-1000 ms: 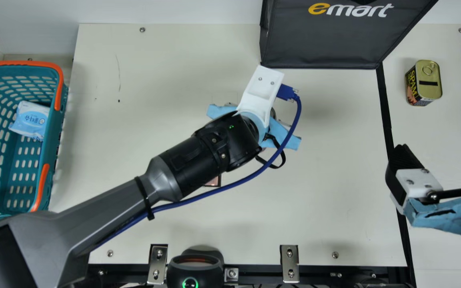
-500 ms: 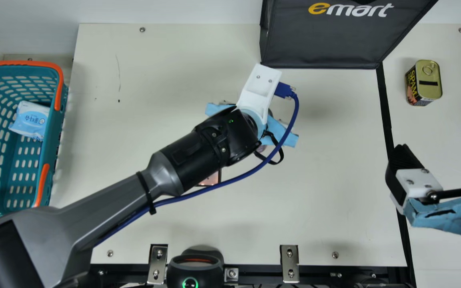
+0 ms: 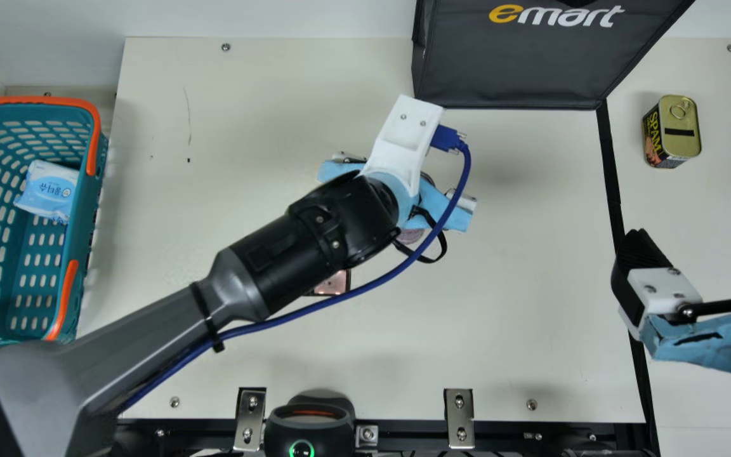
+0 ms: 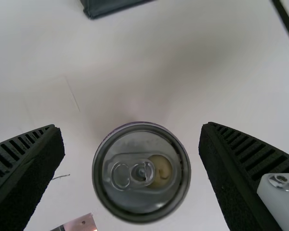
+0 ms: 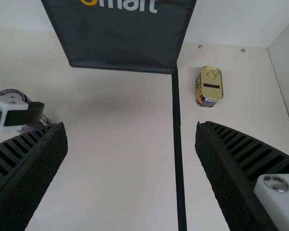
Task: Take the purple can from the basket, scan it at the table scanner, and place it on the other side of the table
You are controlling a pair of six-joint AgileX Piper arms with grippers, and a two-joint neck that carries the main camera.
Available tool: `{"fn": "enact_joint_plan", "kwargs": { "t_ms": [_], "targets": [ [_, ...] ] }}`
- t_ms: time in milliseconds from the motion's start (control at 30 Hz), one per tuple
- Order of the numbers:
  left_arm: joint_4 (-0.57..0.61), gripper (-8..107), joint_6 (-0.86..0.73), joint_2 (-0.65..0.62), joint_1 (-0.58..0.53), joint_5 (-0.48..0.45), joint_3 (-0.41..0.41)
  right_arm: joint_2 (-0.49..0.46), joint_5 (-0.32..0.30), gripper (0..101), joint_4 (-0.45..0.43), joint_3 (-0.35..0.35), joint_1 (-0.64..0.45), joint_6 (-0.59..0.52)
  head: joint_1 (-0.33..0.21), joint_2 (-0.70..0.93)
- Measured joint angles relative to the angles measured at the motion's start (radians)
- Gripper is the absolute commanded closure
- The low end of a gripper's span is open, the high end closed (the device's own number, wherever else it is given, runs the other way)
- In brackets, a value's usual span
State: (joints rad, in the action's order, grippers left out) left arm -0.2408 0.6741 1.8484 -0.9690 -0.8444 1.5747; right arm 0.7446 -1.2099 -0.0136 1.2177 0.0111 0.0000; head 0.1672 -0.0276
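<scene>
Black and spread wide, the left pincer [image 3: 433, 198] has eased leftward around the purple can [image 4: 139, 197]; right pincer [image 3: 700, 236] gapes unmoved.

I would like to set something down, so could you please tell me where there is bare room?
One bare patch lies between the basket and the left arm; another right of the left pincer, before the dark bag, up to the black strip. It is crowded around the purple can, between the left pincer's fingers, and where the right pincer hangs.
</scene>
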Motion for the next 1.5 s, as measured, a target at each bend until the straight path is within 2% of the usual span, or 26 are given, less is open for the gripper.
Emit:
{"fn": "enact_joint_plan", "kwargs": {
  "t_ms": [133, 367, 633, 833, 1033, 1167, 1500],
  "targets": [
    [0.022, 9, -0.002, -0.065, 0.025, 0.043, -0.039, 0.000, 0.000, 6, 0.000, 0.000, 0.000, 0.000, 0.000, 0.000],
    [0.107, 9, -0.035, -0.218, 0.099, 0.158, -0.161, 0.000, 0.000, 6, 0.000, 0.000, 0.000, 0.000, 0.000, 0.000],
    [0.252, 9, -0.139, -0.440, 0.219, 0.291, -0.348, 0.000, 0.000, 6, 0.000, 0.000, 0.000, 0.000, 0.000, 0.000],
    [0.384, 9, -0.247, -0.617, 0.334, 0.327, -0.495, 0.000, 0.000, 6, 0.000, 0.000, 0.000, 0.000, 0.002, 0.000],
    [0.500, 9, -0.372, -0.796, 0.459, 0.279, -0.613, 0.000, 0.000, 6, 0.000, 0.000, 0.000, 0.000, 0.000, 0.000],
    [0.522, 9, -0.447, -0.903, 0.555, 0.209, -0.658, 0.000, 0.000, 6, 0.000, 0.000, 0.000, 0.000, 0.000, 0.000],
    [0.411, 9, -0.547, -1.110, 0.735, -0.033, -0.639, 0.000, 0.000, 6, 0.000, 0.000, 0.000, 0.000, 0.002, 0.000]
  ]
}}
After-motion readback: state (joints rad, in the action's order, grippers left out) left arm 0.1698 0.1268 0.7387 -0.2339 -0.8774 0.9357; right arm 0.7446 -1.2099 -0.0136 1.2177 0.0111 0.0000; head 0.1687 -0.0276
